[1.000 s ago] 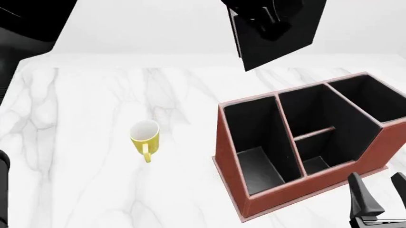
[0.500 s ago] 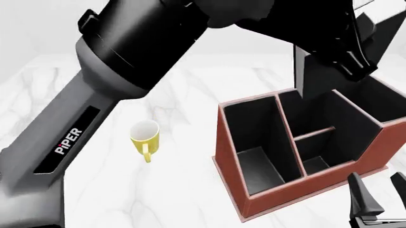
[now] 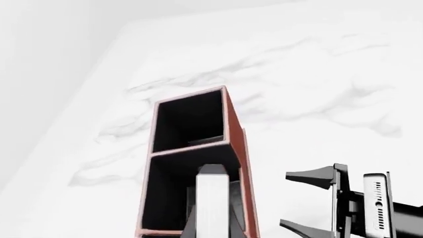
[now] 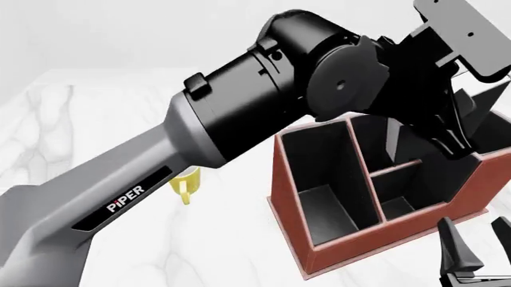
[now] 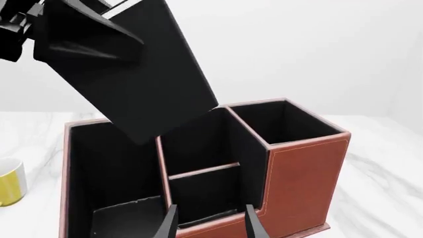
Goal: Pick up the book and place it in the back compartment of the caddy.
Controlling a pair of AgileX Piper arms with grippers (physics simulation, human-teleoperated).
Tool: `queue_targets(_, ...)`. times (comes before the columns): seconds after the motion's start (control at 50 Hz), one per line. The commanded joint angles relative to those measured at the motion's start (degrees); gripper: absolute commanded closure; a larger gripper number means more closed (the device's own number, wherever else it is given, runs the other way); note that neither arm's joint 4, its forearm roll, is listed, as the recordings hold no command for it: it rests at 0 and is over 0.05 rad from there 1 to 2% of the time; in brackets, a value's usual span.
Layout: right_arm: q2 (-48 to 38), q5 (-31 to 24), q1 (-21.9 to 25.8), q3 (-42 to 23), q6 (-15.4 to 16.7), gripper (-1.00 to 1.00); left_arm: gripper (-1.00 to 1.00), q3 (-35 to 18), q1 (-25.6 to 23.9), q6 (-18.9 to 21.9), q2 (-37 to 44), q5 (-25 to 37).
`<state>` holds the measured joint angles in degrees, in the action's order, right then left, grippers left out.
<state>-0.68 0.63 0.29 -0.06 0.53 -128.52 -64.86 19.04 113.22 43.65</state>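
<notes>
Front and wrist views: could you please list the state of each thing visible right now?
Book: gripped, tilted, lower corner still above the caddy.
Caddy: upright on the table, compartments empty.
Yellow mug: upright on the table.
Left gripper: shut on the book.
Right gripper: jaws open, holding nothing.

- I see the caddy [image 5: 300, 168] as matt reddish-brown leather-like skin with pale stitched edges and a dull black lining.
- The book [image 5: 132, 69] has a flat matt black cover.
- The table [image 4: 48, 137] looks like polished white marble with grey veins.
- The mug [image 5: 10, 183] is glossy yellow.
</notes>
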Motion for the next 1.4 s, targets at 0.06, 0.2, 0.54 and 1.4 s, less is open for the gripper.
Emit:
queue_targets(0.06, -0.13, 0.10, 0.07, 0.01, 0.07, -1.00, 1.00, 5.92, -0.21, -1.08, -0.13, -6.25)
queue_targets(0.2, -0.03, 0.06, 0.12, 0.01, 0.07, -1.00, 1.00, 8.98, 0.10, -2.34, 0.57, -9.11)
queue_targets(0.54, -0.28, 0.28, 0.16, 0.02, 0.01, -1.00, 1.00, 11.80, 1.21, -4.67, 3.40, -12.95)
queue_targets(1.4, -0.70, 0.46, 0.23, 0.02, -0.39, -1.00, 1.00, 12.00, 1.46, -4.37, 8.26, -17.70)
